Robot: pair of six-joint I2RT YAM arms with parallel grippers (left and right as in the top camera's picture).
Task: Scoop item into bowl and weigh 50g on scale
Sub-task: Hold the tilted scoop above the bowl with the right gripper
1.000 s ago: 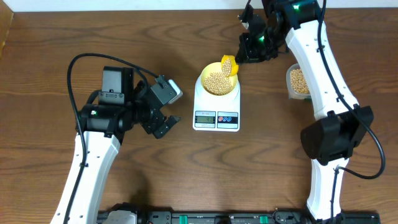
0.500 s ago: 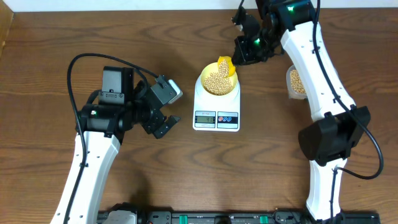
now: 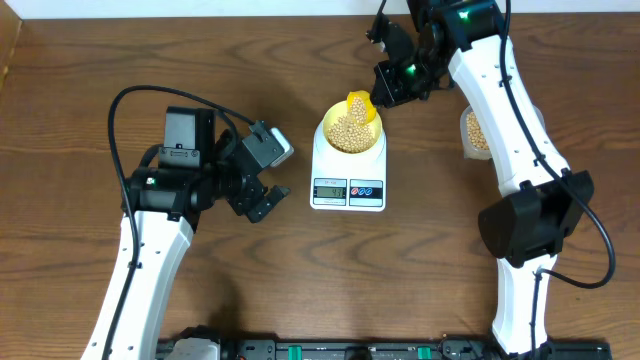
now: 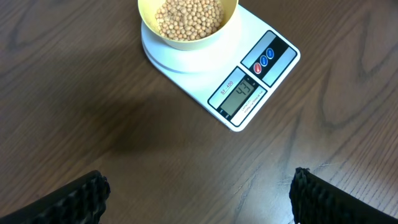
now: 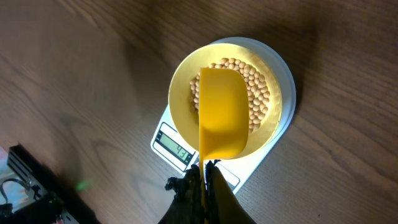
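Round tan beans [image 3: 347, 130] heap in the smooth pale-yellow bowl [image 5: 179, 93], seated on the flat white scale [image 3: 348, 192]. The right gripper [image 5: 204, 177] pinches the thin handle of a glossy yellow scoop [image 5: 221, 118] over the bowl's 1 o'clock rim — the left gripper [image 4: 199, 186], at the scale's 9 o'clock, gapes wide and empty. All rests on a dark, grained wood table [image 3: 420, 280].

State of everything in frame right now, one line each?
Bowl: on the scale, holding beans.
Scale: switched on, display showing digits.
Scoop: over the bowl, held by its handle.
Right gripper: shut on scoop.
Left gripper: open, empty, beside the scale.
Tub: beans inside, partly hidden.
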